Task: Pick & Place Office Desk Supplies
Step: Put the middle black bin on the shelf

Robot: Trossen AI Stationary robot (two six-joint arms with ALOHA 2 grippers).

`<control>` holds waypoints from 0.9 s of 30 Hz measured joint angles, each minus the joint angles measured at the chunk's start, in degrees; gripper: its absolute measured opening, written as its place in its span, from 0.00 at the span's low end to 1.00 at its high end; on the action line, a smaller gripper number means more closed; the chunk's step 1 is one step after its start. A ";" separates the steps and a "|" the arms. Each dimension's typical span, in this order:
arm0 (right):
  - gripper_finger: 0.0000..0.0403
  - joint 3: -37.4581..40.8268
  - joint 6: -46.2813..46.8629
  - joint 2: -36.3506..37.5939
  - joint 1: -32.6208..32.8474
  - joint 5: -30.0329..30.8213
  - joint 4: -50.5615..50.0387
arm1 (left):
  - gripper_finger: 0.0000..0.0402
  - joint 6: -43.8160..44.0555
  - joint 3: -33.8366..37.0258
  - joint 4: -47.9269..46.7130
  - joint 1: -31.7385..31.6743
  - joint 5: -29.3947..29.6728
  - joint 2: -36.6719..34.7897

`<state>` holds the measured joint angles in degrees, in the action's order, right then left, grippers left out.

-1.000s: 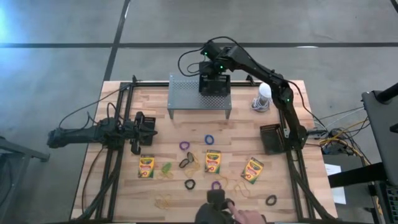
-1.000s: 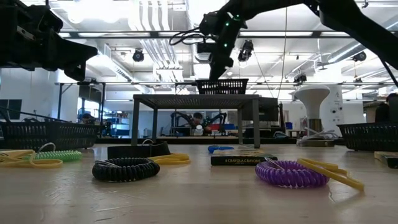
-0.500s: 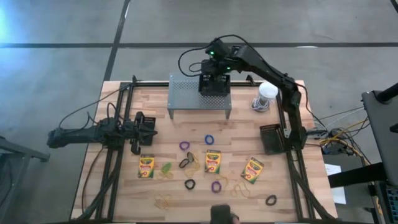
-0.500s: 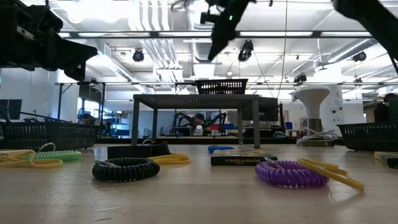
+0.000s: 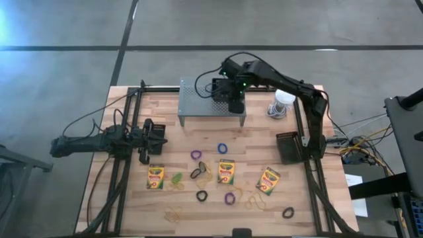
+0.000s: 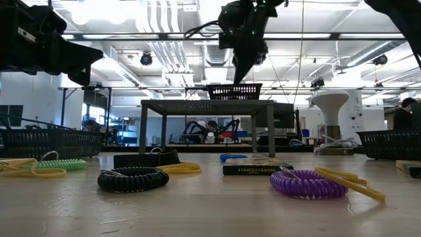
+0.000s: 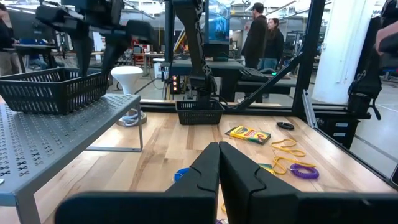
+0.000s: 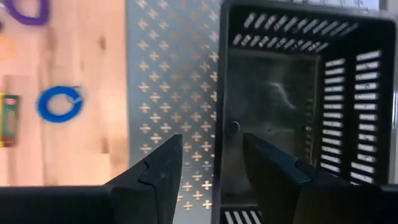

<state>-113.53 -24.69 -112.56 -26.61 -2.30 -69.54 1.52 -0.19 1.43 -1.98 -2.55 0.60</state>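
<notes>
We observe the right tool (image 8: 208, 165) positioned above the black basket (image 5: 228, 91) that sits on the grey mesh rack (image 5: 198, 102). Its fingers are spread apart and grasp nothing. In the right wrist view the basket interior shows no item we can identify, so we cannot confirm what it contains. We judge that the tool is closing over the near rim of the receptacle.

The left tool (image 7: 219, 168) is clenched and empty. It waits at the left side of the tabletop (image 5: 172, 135), well apart from the supplies.

The supplies lie on the front half of the tabletop, well apart from the right tool:
- Three crayon boxes (image 5: 226, 171) lie flat in a loose row.
- A blue loop band (image 5: 222, 148) lies nearest the rack.
- Purple loop bands (image 5: 229, 198) and black loop bands (image 5: 201, 196) lie among the boxes.
- Thin tan rubber bands (image 5: 174, 213) lie near the front edge.

We judge that the next pick requires the right tool to travel forward from the rack.
</notes>
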 joint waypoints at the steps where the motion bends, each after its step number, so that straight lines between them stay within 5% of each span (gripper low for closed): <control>1: 0.38 0.94 0.03 0.26 -0.02 0.55 0.77 | 0.04 0.00 0.00 0.00 0.00 0.00 0.00; 17: 0.06 4.27 -2.67 1.38 -0.61 2.49 7.90 | 0.04 0.00 0.00 0.00 0.00 0.17 0.00; 27: 0.04 4.32 -4.52 1.19 -1.91 2.51 12.07 | 0.04 0.00 0.00 0.00 0.00 0.17 0.00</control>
<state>-109.21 -29.21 -111.37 -28.52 0.21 -57.47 1.52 -0.19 1.43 -1.98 -2.37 0.60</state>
